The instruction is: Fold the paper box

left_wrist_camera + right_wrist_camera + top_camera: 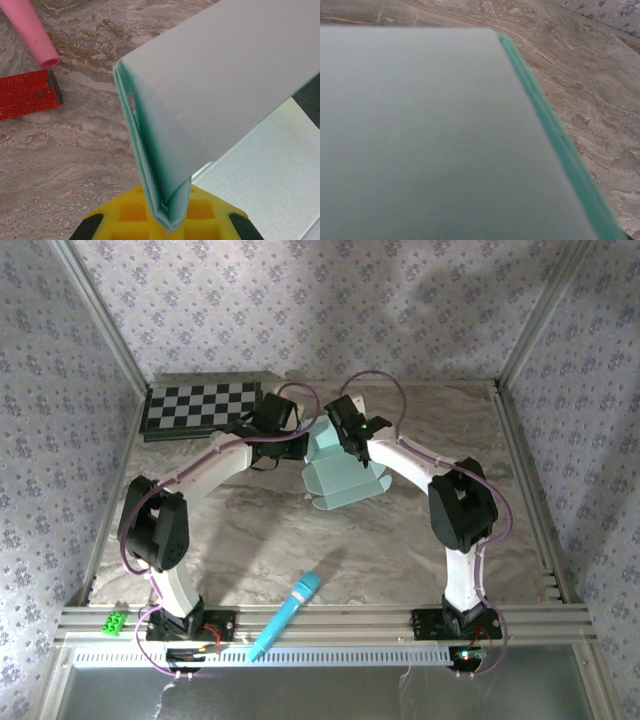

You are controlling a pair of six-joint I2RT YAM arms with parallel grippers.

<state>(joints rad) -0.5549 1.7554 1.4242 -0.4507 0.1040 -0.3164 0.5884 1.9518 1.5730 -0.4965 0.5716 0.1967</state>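
Left wrist: left gripper (167, 226) clenched on pale mint-blue card paper box (225, 75) | right gripper (352, 436) grip: cannot tell

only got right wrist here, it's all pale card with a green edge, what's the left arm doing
observer: The left gripper is shut on a folded corner of the paper box.
operator: is the box lying flat
observer: No, the top view shows one panel standing upright, the rest spread low.
operator: anything else nearby
observer: A blue microphone lies near the arms' bases, apart from the box.
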